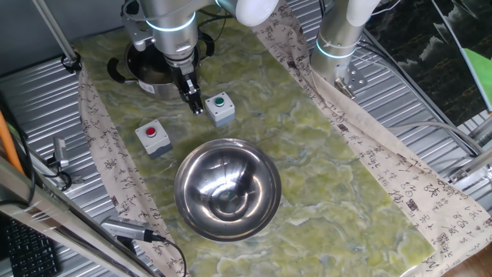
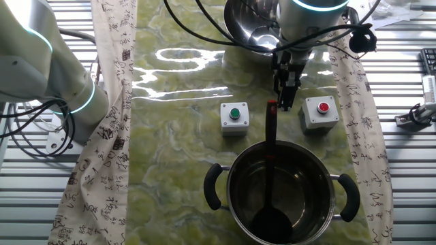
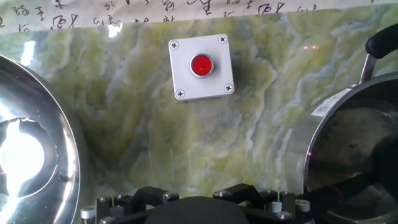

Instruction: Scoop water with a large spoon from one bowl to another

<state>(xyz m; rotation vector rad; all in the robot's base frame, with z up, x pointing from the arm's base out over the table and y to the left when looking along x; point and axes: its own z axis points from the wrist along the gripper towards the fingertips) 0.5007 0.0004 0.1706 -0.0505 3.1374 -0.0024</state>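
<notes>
steel pot (image 2: 281, 197) with two black loop handles sits nearest in the other fixed view, and the spoon (image 2: 271, 163) leans inside it: dark bowl end down at the bottom, slim handle running up over the far rim, a small red tip at the top. any water in the pot shows only as faint glints, so its level is hard to judge. just beyond the red tip hangs the end effector (image 2: 286, 95), above the table (image 2: 170, 122) between a green button box (image 2: 234, 116) and a red button box (image 2: 319, 112); its fingers look close together with nothing between them, but i cannot tell for certain whether it is open or closed. further off stands the wide shiny bowl (image 1: 227, 190), well apart from the pot. the spoon looks light and stiff, a thin smooth handle that could twist or slip in a pinch, more so once loaded. the likely place to hold it is the upper handle just below the red tip, clear of the rim, squarely across the shaft so the scoop stays level. the pot seems heavy enough not to shift.
</notes>
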